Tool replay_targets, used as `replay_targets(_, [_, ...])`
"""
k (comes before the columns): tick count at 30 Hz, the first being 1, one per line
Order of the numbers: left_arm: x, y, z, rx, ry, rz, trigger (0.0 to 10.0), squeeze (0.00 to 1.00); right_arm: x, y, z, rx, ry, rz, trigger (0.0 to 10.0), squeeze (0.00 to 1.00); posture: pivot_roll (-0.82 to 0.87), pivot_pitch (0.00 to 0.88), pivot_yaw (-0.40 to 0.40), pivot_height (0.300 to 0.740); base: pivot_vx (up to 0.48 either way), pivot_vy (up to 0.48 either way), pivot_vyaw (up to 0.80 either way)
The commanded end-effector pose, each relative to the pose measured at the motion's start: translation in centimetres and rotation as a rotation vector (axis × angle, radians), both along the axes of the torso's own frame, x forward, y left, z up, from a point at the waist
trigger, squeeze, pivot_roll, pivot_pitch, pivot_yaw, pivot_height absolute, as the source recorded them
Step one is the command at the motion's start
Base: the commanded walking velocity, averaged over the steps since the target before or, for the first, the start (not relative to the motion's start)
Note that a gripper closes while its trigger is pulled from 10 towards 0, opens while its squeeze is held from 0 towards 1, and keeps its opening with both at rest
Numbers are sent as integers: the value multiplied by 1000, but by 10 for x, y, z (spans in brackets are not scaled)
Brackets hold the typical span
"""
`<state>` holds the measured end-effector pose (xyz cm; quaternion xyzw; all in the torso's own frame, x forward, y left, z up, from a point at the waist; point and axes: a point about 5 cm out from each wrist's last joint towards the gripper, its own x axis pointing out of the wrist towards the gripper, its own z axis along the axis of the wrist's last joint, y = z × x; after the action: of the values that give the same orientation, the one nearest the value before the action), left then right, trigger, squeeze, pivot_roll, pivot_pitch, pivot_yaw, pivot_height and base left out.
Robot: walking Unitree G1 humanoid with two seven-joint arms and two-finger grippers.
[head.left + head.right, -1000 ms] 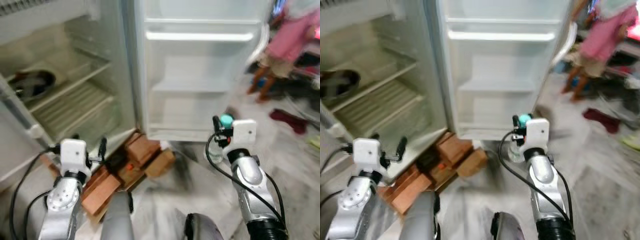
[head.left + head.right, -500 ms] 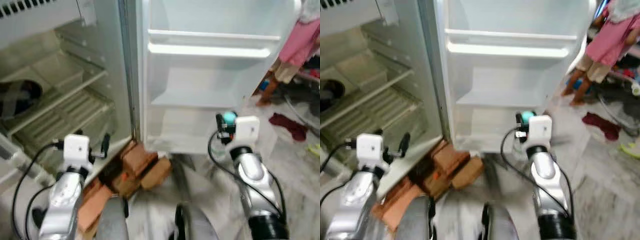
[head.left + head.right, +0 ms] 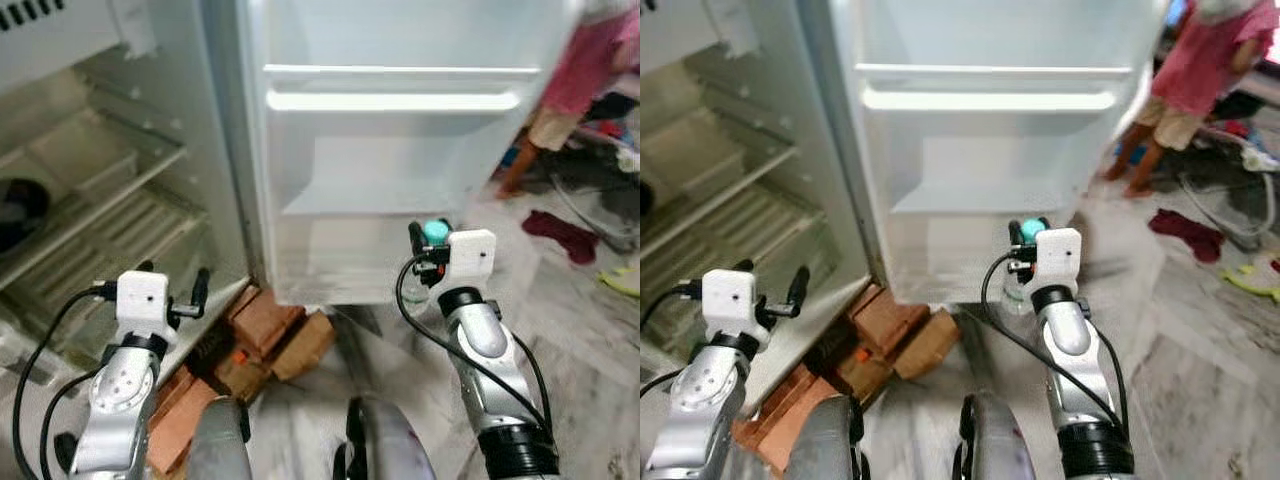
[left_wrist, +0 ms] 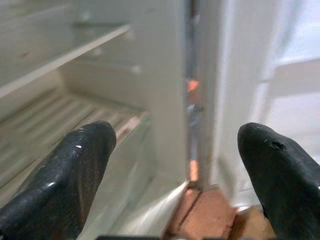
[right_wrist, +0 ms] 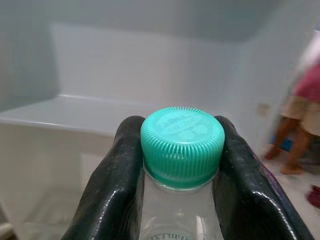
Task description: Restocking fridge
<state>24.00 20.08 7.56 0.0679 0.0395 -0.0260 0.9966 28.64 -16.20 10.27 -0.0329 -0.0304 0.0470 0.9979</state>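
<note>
The fridge stands open before me, its white door swung out with bare door shelves. My right gripper is shut on a clear plastic bottle with a teal cap, held upright just in front of the lowest door shelf. Black fingers clamp the bottle's neck under the cap. My left gripper is open and holds nothing, low by the fridge's front edge, pointing at the ribbed lower shelf.
Reddish bricks lie on the floor under the fridge and door. A dark pan sits deep on an inner shelf. A person in pink stands at the right. A red cloth lies on the marble floor.
The camera has shifted, so the door sits more centred and nearer. My right gripper with the bottle has come closer to the lowest door shelf. The left gripper stays open.
</note>
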Motion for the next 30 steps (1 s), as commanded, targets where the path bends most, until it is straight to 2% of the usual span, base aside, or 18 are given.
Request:
replay_targets(1, [0,-2,1,-2,-4,-21,10000,0,0,-3,3,-4,-17,-7,10000,0,21,63,-56,629,266,0,-413])
replay_targets(21, [2,-4,2,-4,-10,-38,10000,0,2,-2,2,-16,-17,-7,10000,0,21,68,-54,629,323,0,0])
replay_targets(23, [2,-4,2,-9,-10,-35,10000,0,3,-2,2,-12,-13,-9,10000,0,22,73,-54,629,0,0,0])
replay_targets(30, [3,-4,1,-7,-7,-33,10000,0,4,-1,2,-12,-13,-8,10000,0,22,71,-55,629,0,0,-768])
